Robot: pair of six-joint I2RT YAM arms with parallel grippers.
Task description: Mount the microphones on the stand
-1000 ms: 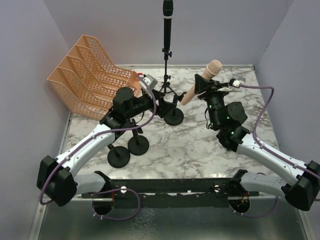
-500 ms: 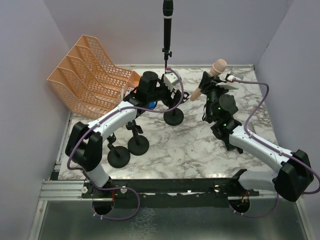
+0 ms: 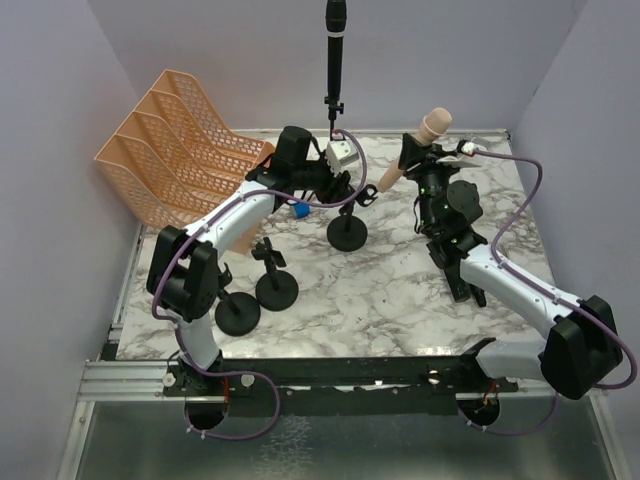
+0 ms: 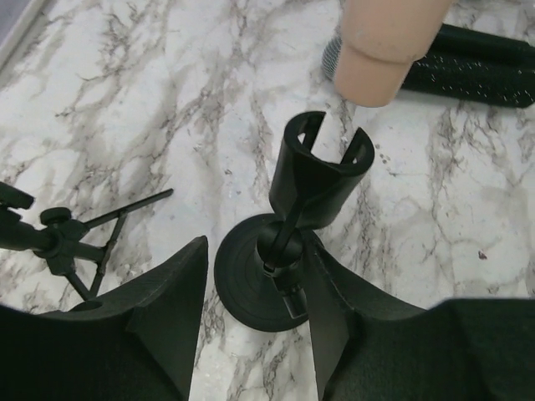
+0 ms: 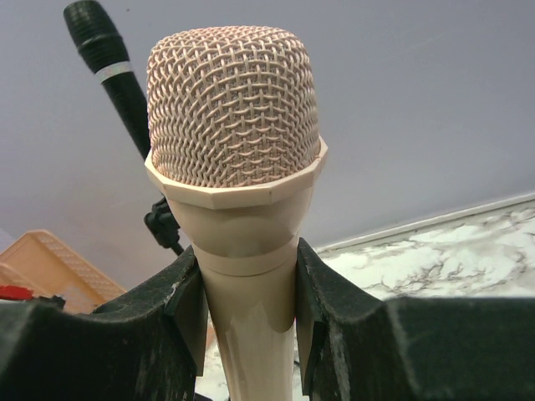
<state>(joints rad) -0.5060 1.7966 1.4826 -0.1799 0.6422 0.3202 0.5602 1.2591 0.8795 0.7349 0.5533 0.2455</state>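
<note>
The left arm has come down to the round-base stand [image 3: 347,232] at mid-table. Its left gripper [image 4: 255,259] has narrowed from a wide spread, and the jaws now stand partly apart on either side of the thin stem, with a gap still showing on one side. The right gripper [image 5: 247,276] has meanwhile tilted the pale pink microphone [image 5: 234,117] steeper. The jaws pinch its neck just under the head, and its blunt tail hangs just above the clip [image 4: 318,163], at 1 o'clock of it. I judge that the stand is being steadied for insertion.

The clip is a smooth black plastic cup, slotted at the rim, above a ridged disc base. The pink microphone has a matte tapered body and a domed woven mesh head. Behind the clip, at 1 o'clock, two black microphones [image 4: 468,71] lie flat on the glossy marble-patterned tabletop [image 4: 150,100], one speckled. An upright black microphone [image 3: 335,30] already sits on the tripod stand [image 3: 331,170] at 12 o'clock.
</note>
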